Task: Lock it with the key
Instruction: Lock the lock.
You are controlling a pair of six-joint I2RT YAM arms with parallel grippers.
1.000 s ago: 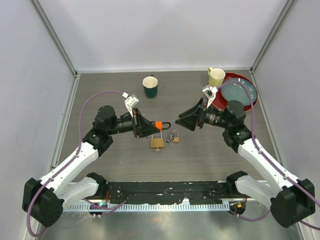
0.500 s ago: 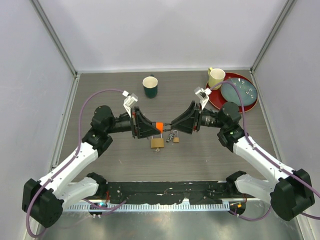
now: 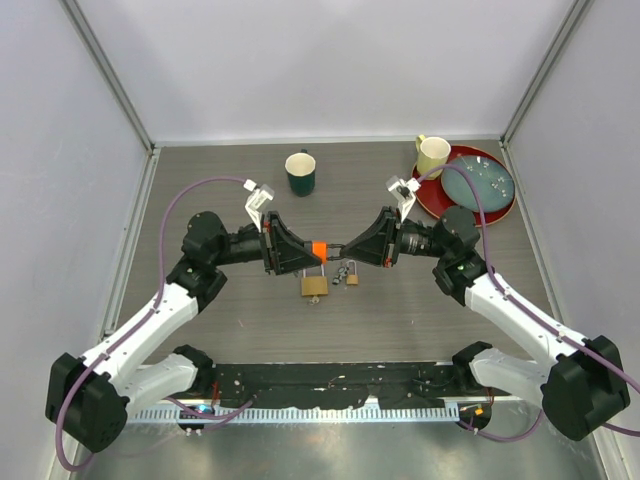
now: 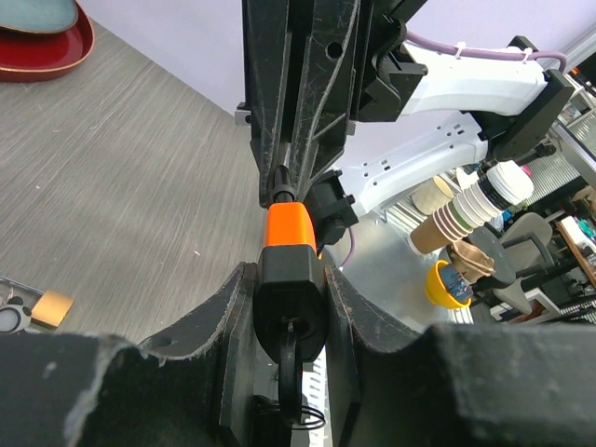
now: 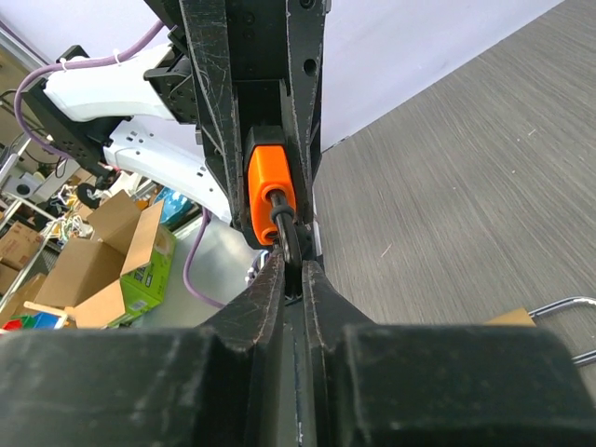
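Note:
The padlock [image 3: 318, 249], orange at the shackle end and black at the keyhole end, hangs above the table between both arms. My left gripper [image 3: 306, 252] is shut on its black body [image 4: 287, 279], fingers pressed on both sides. A dark key [image 4: 291, 358] with a wire ring sits in the keyhole, pointing back into the left gripper. My right gripper [image 3: 346, 250] is shut on the lock's black shackle [image 5: 287, 228], which rises from the orange end [image 5: 268, 186] and runs down between the right fingertips [image 5: 279, 272].
A brass padlock [image 3: 314, 286] and a small lock with keys [image 3: 347, 272] lie on the table just below the grippers. A green mug [image 3: 300, 172] stands at the back. A yellow mug [image 3: 432, 154] and a red plate [image 3: 505, 203] holding a teal plate [image 3: 478, 184] are back right.
My right gripper moved slightly left to the padlock and closed on its shackle. The left gripper kept holding the lock in place.

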